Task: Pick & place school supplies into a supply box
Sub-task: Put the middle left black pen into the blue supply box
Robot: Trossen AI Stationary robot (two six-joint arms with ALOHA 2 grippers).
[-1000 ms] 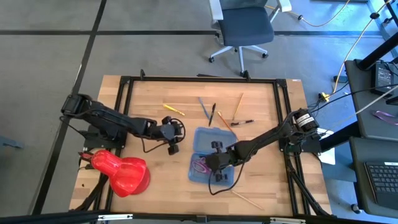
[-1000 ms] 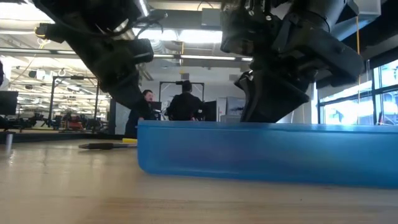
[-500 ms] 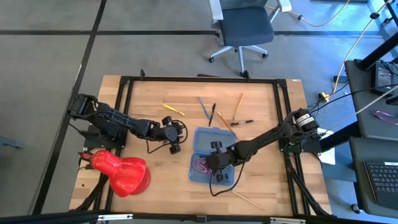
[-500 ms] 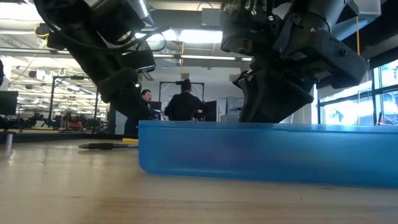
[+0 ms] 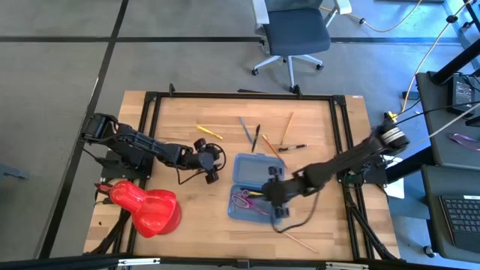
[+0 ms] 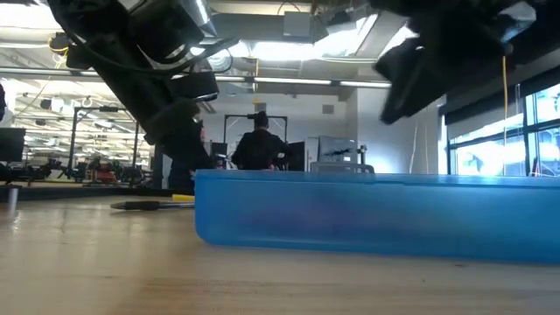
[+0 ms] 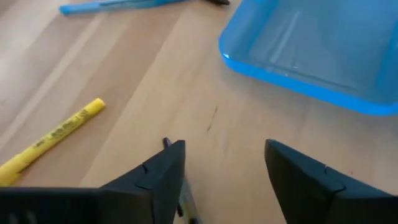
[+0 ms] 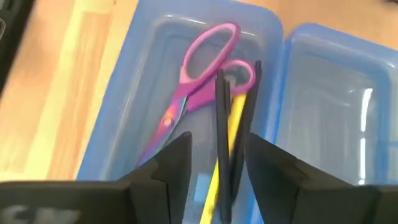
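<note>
since a second ago the right gripper [image 5: 279, 201] has been drawn back from over the box [image 5: 253, 189] toward its right edge, and in the low view it has been lifted clear of the box wall. its fingers [image 8: 166, 169] are seen spread apart, holding nothing. just ahead of them, in the nearer half of the box, the scissors [image 8: 196, 90] lie with the purple handles far from the gripper and the blades slanting back toward it. beside the scissors a yellow pencil [image 8: 225, 144] and two black pens [image 8: 221, 118] lie lengthwise along the box. the left gripper [image 5: 212, 166] is held over a dark pen on the wood left of the box, fingers [image 7: 160, 176] apart and empty. a yellow pen [image 7: 51, 137] lies off to one side of it, a blue pen [image 7: 118, 5] farther ahead. the other pens [image 5: 270, 137] lie beyond the box.
</note>
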